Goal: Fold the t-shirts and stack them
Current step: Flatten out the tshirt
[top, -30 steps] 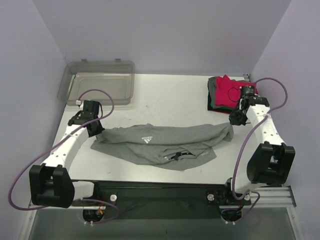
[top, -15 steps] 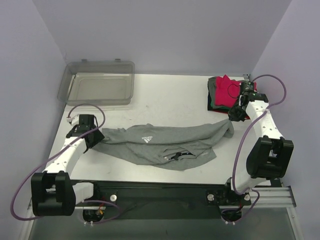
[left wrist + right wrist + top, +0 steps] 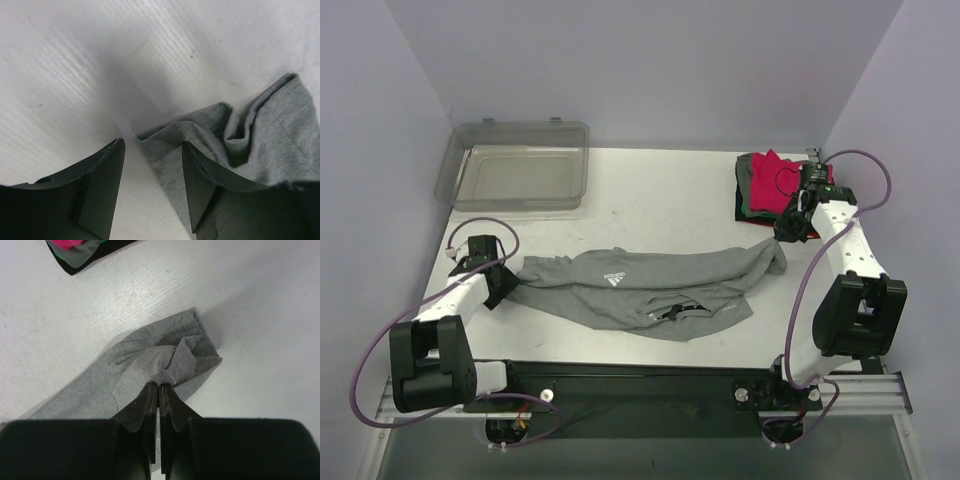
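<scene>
Top external view gives you the white table (image 3: 650, 200) first. Across its lower middle the grey t-shirt (image 3: 650, 290) lies stretched left to right as a long rumpled band, logo up, not yet folded. At the upper left of the frame sits the clear bin (image 3: 520, 178), well apart from the cloth. At the upper right the stack of folded shirts (image 3: 760, 188) waits, pink-red on top with green and dark layers under it; by my reading, that is where the grey one must end up. Each arm works one end of the band, which makes sense if you mean to pull it flat before folding. In the right wrist view the right gripper (image 3: 160, 385) has its jaws together on a gathered tuft at the shirt's right end, so the cloth puckers toward the fingertips. In the left wrist view the left gripper (image 3: 152, 146) stands with jaws apart, low over the table at the shirt's left end. One finger is over bare table, the other over cloth, and the ragged edge runs between them, so it holds nothing yet. I judge your next move is to close there. Take care to catch the edge fully, because only a thin lip of fabric lies in the gap.
</scene>
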